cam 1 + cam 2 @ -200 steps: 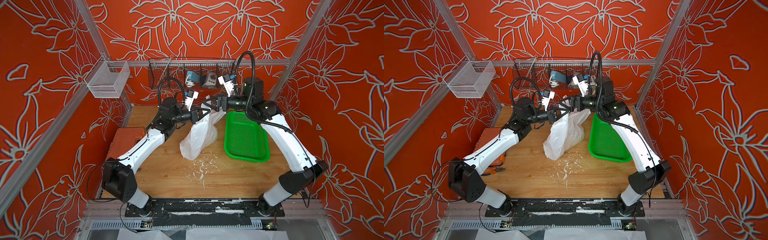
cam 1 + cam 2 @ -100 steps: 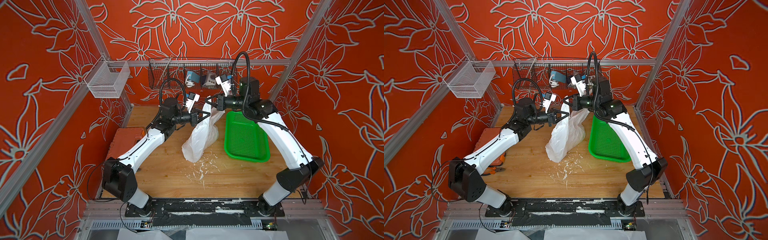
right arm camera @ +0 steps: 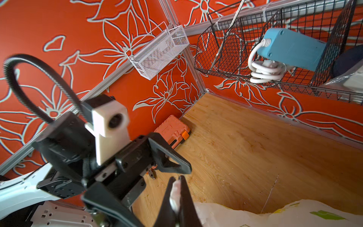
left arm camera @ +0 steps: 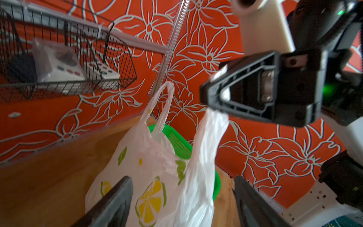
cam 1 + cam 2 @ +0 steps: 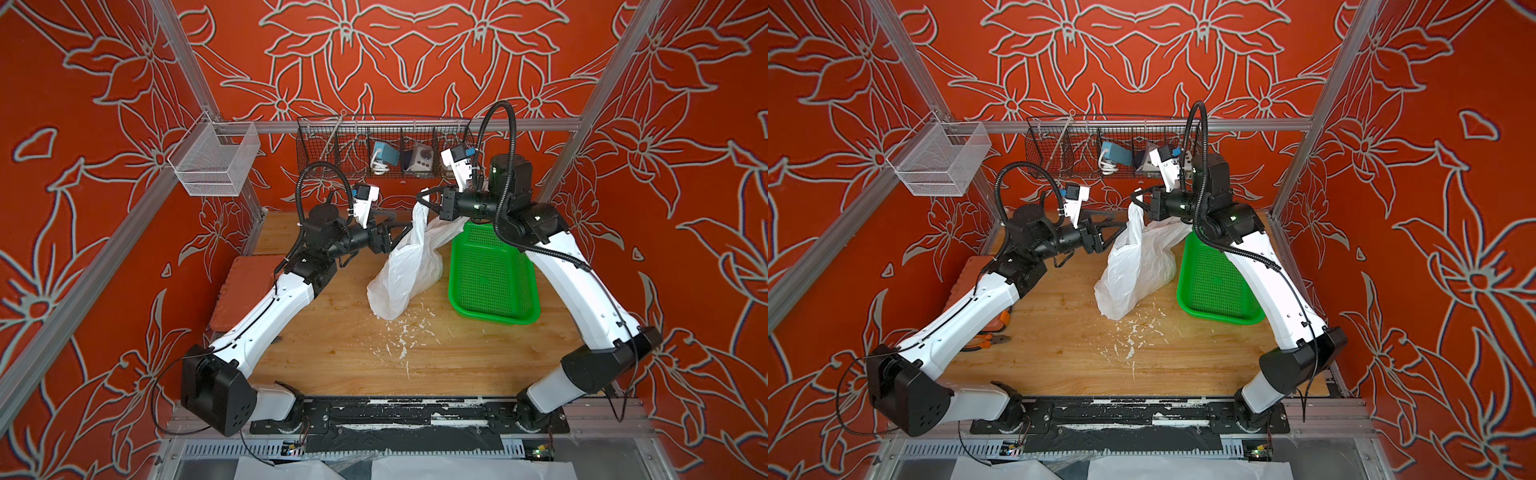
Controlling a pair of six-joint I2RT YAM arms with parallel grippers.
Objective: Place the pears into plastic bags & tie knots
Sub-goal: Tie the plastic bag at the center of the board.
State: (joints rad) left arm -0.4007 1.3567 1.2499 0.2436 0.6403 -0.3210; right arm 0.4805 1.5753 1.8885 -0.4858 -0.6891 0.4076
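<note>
White handle plastic has just passed to our right gripper (image 3: 176, 186), whose fingers now pinch one strip of the plastic bag (image 5: 405, 270) beside the green tray (image 5: 490, 274), while our left gripper (image 5: 403, 221) has spread and let go, so we judge the knot not yet tied, pears hidden

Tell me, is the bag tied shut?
No, untied: on the citrus-print bag, one handle is pinched in the right pincer; the other handle stands free.

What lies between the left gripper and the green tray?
The plastic bag, held up by the shut right gripper, lies between the open left gripper and the green tray, as both top views show.
</note>
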